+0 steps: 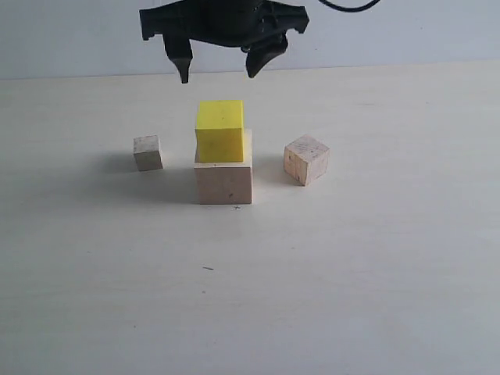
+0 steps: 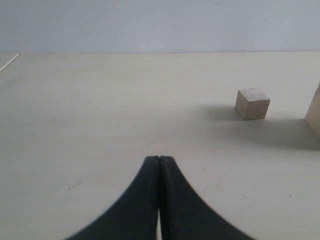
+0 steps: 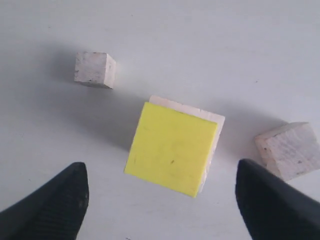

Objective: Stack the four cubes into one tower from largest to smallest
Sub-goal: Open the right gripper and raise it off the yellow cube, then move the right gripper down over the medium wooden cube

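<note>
The bright yellow cube (image 1: 219, 130) (image 3: 171, 148) rests on the large pale wood cube (image 1: 223, 181) (image 3: 187, 107), turned slightly and set toward its left side. My right gripper (image 1: 219, 72) (image 3: 161, 166) hangs open well above this stack, holding nothing. The tiny pale cube (image 1: 147, 152) (image 3: 95, 69) (image 2: 252, 103) lies on the table left of the stack. The medium pale cube (image 1: 305, 159) (image 3: 287, 150) lies to its right. My left gripper (image 2: 159, 159) is shut and empty, well above bare table, and does not show in the exterior view. There the large cube's edge (image 2: 315, 117) shows at the frame border.
The pale table (image 1: 351, 273) stretches wide in front of the cubes and to both sides. A light wall (image 1: 406, 39) stands behind the table's far edge. A thin pale strip (image 2: 9, 62) lies far off in the left wrist view.
</note>
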Tool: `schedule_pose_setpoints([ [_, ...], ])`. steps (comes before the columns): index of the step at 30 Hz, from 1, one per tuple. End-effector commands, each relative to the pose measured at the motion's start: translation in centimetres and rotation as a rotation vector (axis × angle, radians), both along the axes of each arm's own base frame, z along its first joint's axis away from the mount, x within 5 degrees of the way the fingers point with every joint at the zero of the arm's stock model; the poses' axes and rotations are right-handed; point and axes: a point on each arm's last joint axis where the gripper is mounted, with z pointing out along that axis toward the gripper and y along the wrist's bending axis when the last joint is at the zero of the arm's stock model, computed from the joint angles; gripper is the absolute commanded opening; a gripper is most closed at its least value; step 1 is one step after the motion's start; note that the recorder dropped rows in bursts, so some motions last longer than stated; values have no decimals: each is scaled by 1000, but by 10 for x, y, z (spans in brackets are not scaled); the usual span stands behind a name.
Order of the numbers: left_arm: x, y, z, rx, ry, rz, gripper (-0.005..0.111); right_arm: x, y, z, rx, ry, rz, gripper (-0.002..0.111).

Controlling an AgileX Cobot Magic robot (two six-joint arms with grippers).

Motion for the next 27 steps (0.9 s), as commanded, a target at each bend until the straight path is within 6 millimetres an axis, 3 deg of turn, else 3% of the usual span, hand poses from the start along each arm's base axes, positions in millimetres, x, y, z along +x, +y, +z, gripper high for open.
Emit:
schedule_pose_setpoints([
  [1, 0, -1, 0, -7, -9, -9, 0, -12, -12, 36, -7, -99, 123, 76],
  [10, 0, -1, 0, -7, -9, -9, 0, -30, -44, 96, -81, -313, 158, 76],
  [15, 0, -1, 0, -7, -9, -9, 0, -37, -52, 111, -101, -365, 191, 76],
  [21, 0, -1, 0, -7, -9, -9, 0, -36, -61, 100, -214, -372, 185, 76],
  [27, 0, -1, 0, -7, -9, -9, 0, -27, -75, 63, -355, -298, 168, 76],
])
